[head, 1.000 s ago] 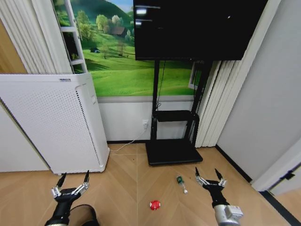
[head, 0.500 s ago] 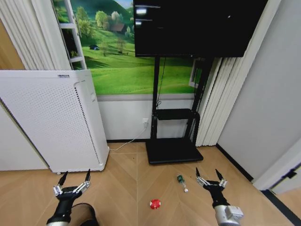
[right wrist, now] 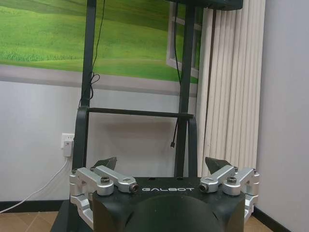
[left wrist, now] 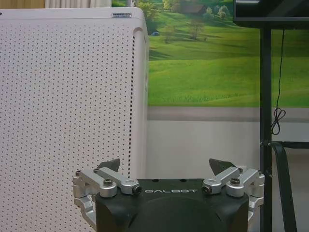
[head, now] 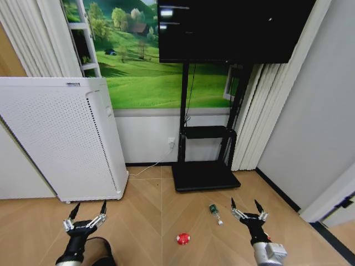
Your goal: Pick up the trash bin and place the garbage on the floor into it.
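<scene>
On the chevron floor (head: 144, 221) lie a small red piece of garbage (head: 182, 239) and a small clear bottle with a green label (head: 214, 211). A dark round shape, apparently the trash bin (head: 101, 250), shows at the lower edge, partly hidden under my left arm. My left gripper (head: 89, 206) hovers open above the floor in front of the bin, with nothing in it. My right gripper (head: 244, 203) is open and holds nothing, just right of the bottle. The left gripper (left wrist: 166, 169) faces the white appliance. The right gripper (right wrist: 163, 166) faces the stand.
A tall white perforated appliance (head: 61, 138) stands at the left against the wall. A black TV stand (head: 202, 177) with a flat base sits ahead, carrying a dark screen (head: 233, 33). A grey wall (head: 310, 127) closes the right side. Open floor lies between the arms.
The whole picture has shifted slightly, so the camera has moved. Both grippers stay open in the same pose, and the garbage lies where it was.
</scene>
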